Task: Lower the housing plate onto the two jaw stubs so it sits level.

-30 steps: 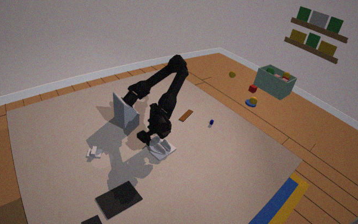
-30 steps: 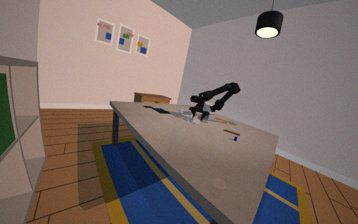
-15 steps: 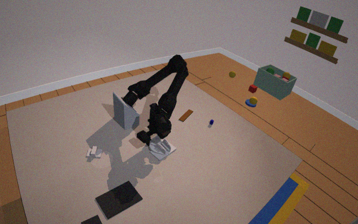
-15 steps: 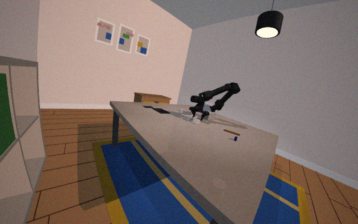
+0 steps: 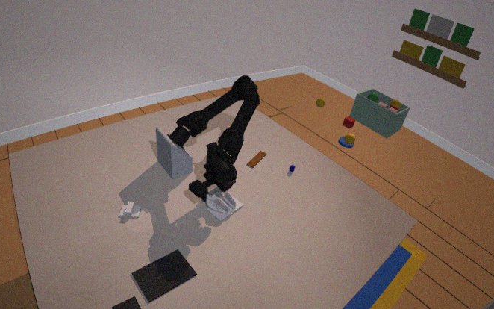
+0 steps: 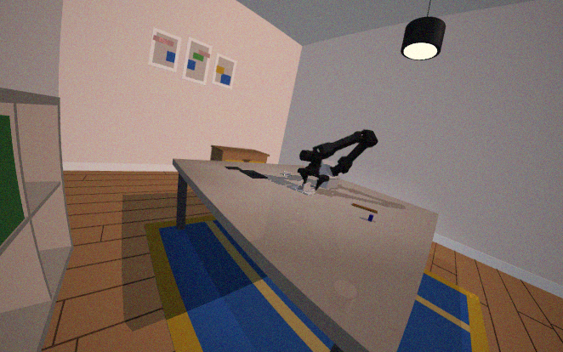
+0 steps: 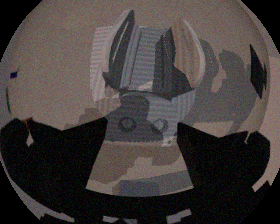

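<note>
The grey housing plate point(image 7: 142, 112), with two round marks, is between my fingers. Its far edge is close to the near ends of the two jaws. The left jaw point(image 7: 118, 52) and the right jaw point(image 7: 195, 62) are curved upright blades, standing apart on a pale ribbed base point(image 7: 97, 62) point(image 5: 237, 207). My gripper point(image 7: 141, 123) point(image 5: 211, 190) point(image 6: 311, 185) is shut on the plate, low over the near end of the base. The plate hides the stubs and pins, so I cannot tell whether it rests on them or sits fully level.
A small white part point(image 5: 130, 210) lies left of the base in the top view. A tall grey wedge point(image 5: 173, 155) stands behind, near the arm. A dark slab point(image 5: 163, 275) lies in front. A brown strip point(image 5: 256, 159) point(image 6: 364, 208) and a small blue piece point(image 5: 292, 168) point(image 6: 370, 217) lie right.
</note>
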{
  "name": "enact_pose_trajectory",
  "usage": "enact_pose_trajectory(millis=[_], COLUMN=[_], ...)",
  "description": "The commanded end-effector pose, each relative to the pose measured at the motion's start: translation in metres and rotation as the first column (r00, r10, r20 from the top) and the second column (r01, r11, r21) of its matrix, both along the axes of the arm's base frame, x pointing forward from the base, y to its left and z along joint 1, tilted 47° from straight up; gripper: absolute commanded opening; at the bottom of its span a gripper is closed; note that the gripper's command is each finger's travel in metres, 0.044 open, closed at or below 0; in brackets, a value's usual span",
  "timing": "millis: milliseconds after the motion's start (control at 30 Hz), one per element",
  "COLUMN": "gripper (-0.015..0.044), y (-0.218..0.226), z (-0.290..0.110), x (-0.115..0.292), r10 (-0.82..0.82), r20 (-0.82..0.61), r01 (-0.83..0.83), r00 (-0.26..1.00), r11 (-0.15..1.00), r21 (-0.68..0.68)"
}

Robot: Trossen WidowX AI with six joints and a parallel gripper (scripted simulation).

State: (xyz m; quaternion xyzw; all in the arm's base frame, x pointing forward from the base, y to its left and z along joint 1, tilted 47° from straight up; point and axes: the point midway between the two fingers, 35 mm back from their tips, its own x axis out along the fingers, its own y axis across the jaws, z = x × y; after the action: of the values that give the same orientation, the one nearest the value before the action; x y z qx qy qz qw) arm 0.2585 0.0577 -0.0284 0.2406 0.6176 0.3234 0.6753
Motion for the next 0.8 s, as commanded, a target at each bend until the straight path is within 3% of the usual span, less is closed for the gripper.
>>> enact_pose_trajectory(millis=[0, 667, 767], gripper=[0.0351, 0.0351, 0.043], y=[0.0001, 0.0001, 0.0], z=[-0.0005, -0.0005, 0.0], x=[-0.0001, -0.0001, 0.0], r10=[-0.003, -0.003, 0.0], r20=[-0.004, -0.004, 0.0], r01=[0.003, 0.003, 0.0], r00=[1.0, 1.0, 1.0], r11=[1.0, 1.0, 1.0], r21=[-0.001, -0.001, 0.0])
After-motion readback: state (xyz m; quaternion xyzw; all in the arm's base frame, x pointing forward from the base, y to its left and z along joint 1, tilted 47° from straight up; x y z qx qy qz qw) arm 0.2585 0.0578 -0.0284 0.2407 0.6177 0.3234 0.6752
